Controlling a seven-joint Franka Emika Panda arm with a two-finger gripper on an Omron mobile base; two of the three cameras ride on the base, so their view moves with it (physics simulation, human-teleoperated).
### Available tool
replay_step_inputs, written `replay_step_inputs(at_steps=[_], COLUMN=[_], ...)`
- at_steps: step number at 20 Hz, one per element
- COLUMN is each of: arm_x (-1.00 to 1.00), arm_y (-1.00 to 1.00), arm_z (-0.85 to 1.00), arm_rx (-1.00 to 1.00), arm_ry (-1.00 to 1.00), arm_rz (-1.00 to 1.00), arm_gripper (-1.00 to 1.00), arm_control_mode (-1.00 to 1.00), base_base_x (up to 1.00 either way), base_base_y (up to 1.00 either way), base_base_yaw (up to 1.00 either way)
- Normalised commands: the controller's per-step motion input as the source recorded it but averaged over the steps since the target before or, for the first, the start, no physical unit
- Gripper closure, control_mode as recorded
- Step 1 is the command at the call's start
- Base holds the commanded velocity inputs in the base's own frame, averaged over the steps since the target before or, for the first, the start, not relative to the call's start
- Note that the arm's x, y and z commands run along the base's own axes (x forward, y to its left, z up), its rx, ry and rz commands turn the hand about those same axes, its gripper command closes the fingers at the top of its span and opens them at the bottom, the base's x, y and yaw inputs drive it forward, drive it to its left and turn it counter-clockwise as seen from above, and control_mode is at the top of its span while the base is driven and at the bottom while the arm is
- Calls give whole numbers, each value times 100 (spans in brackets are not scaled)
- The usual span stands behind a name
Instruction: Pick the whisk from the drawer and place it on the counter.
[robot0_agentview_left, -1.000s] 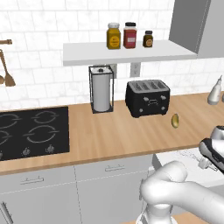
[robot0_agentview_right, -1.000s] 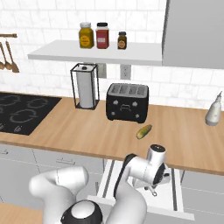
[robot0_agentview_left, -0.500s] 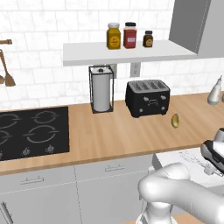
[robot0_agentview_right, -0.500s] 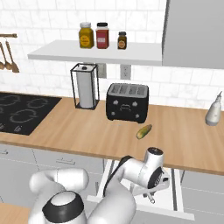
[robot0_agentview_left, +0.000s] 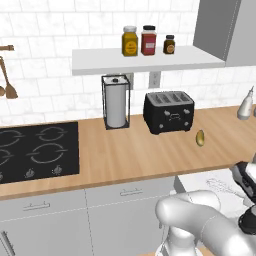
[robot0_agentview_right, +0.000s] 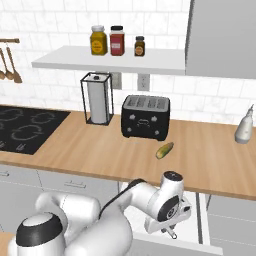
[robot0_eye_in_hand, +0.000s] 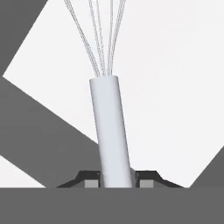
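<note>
The whisk (robot0_eye_in_hand: 109, 127) lies in the open drawer (robot0_eye_in_hand: 175, 87); its slim pale handle runs up to thin wire loops over the white floor. My gripper (robot0_eye_in_hand: 117, 183) is shut on the handle's near end, with a dark fingertip pressed to each side. In the left base view the faint wire loops of the whisk (robot0_agentview_left: 220, 184) show on the drawer's white inside (robot0_agentview_left: 200, 179), and the hand is at the right edge. In the right base view my gripper (robot0_agentview_right: 170, 231) reaches down into the drawer (robot0_agentview_right: 197, 225), below the wooden counter (robot0_agentview_right: 100, 150).
On the counter (robot0_agentview_left: 135, 155) stand a black toaster (robot0_agentview_left: 168, 111) and a paper towel holder (robot0_agentview_left: 116, 101). A small yellow-green oval thing (robot0_agentview_left: 200, 138) lies there too, with a pale bottle (robot0_agentview_left: 245, 104) at the far right. A black hob (robot0_agentview_left: 35, 152) is on the left.
The hand has drawn back toward the drawer's front over the last second. Nothing on the counter has moved.
</note>
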Motion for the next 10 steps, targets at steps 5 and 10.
replay_step_inputs(at_steps=[5,10], arm_x=[1,-4], arm_y=[0,0], arm_z=[100,96], arm_rx=[3,2], arm_ry=[1,3], arm_rz=[9,1], arm_gripper=[100,100], arm_control_mode=[-100,-100], base_base_x=[0,0], base_base_y=[0,0], base_base_yaw=[0,0])
